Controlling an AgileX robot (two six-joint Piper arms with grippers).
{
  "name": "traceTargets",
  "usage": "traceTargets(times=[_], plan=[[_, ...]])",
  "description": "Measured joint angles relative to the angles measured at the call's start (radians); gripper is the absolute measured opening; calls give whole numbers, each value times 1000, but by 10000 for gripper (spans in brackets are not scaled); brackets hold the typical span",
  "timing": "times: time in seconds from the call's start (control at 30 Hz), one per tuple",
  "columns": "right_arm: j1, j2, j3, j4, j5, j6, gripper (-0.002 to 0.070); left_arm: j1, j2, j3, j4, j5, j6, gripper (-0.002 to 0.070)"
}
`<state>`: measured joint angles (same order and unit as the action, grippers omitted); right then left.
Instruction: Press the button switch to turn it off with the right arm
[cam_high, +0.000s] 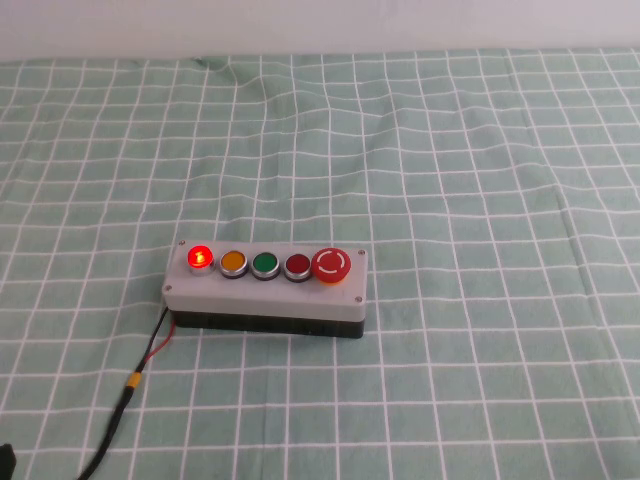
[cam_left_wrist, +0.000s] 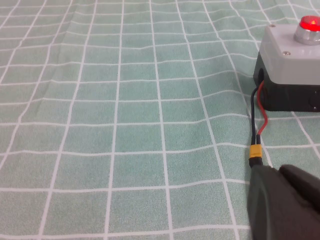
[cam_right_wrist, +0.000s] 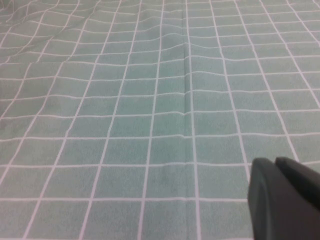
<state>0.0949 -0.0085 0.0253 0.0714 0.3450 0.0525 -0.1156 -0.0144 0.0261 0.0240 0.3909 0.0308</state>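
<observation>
The button switch (cam_high: 266, 290) lies at the middle of the green checked cloth, with a grey top and a black base. Its leftmost red button (cam_high: 200, 257) is lit; orange, green, dark red and a large red mushroom button follow to the right. One corner of the box (cam_left_wrist: 292, 65) shows in the left wrist view, with the lit button (cam_left_wrist: 310, 25). My left gripper (cam_left_wrist: 275, 172) is shut and empty, low over the cloth beside the switch's wire (cam_left_wrist: 260, 115). My right gripper (cam_right_wrist: 274, 162) is shut and empty over bare cloth. Only the tip of my left gripper shows in the high view, at the bottom left corner.
A red and black wire (cam_high: 150, 350) with a yellow connector (cam_high: 133, 380) trails from the box's left end to the front left edge. The cloth (cam_high: 480, 180) is wrinkled at the back. A white wall runs behind the table.
</observation>
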Motion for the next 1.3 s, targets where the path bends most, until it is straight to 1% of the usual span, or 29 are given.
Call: traceTargets(times=[1.0, 1.17, 1.3], plan=[[0, 0, 0, 0, -12, 0, -16, 0, 0, 0, 0, 0, 0, -3], [0, 0, 0, 0, -77, 0, -16, 0, 0, 0, 0, 0, 0, -3], [0, 0, 0, 0, -206, 0, -16, 0, 0, 0, 0, 0, 0, -3]])
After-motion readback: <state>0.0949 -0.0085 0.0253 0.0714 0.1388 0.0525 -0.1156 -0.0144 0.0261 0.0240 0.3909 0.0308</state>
